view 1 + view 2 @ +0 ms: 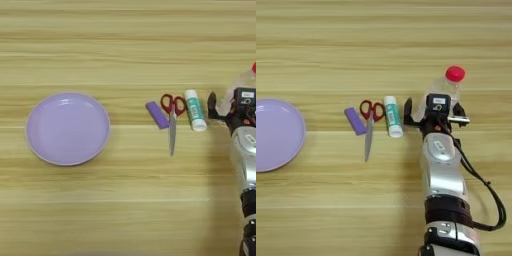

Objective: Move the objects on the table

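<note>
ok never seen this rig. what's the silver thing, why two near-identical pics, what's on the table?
Both pictures come from one stereo camera on a humanoid robot's head, looking down at a wooden table. They show the same moment; the right eye view simply reaches further right.

The silver thing is the robot's right arm, coming in from the bottom edge. Its end effector has two black fingers, one on each side of a clear bottle with a red cap. They are open and don't grip the bottle.

On the table, left to right: a lavender plate, a purple block, red-handled scissors and a glue stick. The plate sits apart; the other three lie close together beside the end effector.
</note>
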`<state>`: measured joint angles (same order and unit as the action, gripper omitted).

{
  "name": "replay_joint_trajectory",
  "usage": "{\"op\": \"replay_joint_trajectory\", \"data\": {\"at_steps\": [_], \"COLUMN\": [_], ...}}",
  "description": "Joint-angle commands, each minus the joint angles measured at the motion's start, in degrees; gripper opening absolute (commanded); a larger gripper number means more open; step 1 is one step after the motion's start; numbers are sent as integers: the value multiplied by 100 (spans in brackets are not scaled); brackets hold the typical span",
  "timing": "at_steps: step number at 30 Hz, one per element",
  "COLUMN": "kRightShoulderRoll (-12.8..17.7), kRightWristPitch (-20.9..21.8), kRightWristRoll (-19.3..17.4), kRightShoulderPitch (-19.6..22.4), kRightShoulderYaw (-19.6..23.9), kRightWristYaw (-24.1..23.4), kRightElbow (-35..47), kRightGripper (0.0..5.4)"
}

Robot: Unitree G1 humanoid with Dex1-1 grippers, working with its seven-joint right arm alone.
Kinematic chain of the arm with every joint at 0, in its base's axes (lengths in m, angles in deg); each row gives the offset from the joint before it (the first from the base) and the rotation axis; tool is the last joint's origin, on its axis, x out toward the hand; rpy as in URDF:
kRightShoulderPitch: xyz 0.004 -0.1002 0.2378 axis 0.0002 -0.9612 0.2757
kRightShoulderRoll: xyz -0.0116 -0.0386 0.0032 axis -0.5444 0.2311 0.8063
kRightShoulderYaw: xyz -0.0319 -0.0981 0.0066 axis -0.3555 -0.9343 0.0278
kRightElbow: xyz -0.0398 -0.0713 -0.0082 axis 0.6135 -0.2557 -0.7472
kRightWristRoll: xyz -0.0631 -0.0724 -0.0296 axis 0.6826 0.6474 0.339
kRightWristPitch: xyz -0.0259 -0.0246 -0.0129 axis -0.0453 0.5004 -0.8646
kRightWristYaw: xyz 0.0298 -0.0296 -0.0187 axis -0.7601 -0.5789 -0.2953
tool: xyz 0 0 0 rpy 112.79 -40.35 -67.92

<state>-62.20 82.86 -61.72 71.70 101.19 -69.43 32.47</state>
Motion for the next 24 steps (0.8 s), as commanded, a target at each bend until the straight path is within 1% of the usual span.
{"op": "replay_joint_trajectory", "data": {"at_steps": [1, 14, 18, 24], "kRightShoulderRoll": [117, 14, -65, -254], "kRightWristPitch": [-6, -279, -477, -840], "kRightWristRoll": [-94, -183, -257, -297], "kRightShoulderPitch": [166, -147, -425, -962], "kRightShoulderYaw": [52, 85, 128, 88], "kRightWristYaw": [34, 70, 75, 66], "kRightElbow": [513, 1038, 1503, 2480], "kRightGripper": [538, 538, 538, 538]}}
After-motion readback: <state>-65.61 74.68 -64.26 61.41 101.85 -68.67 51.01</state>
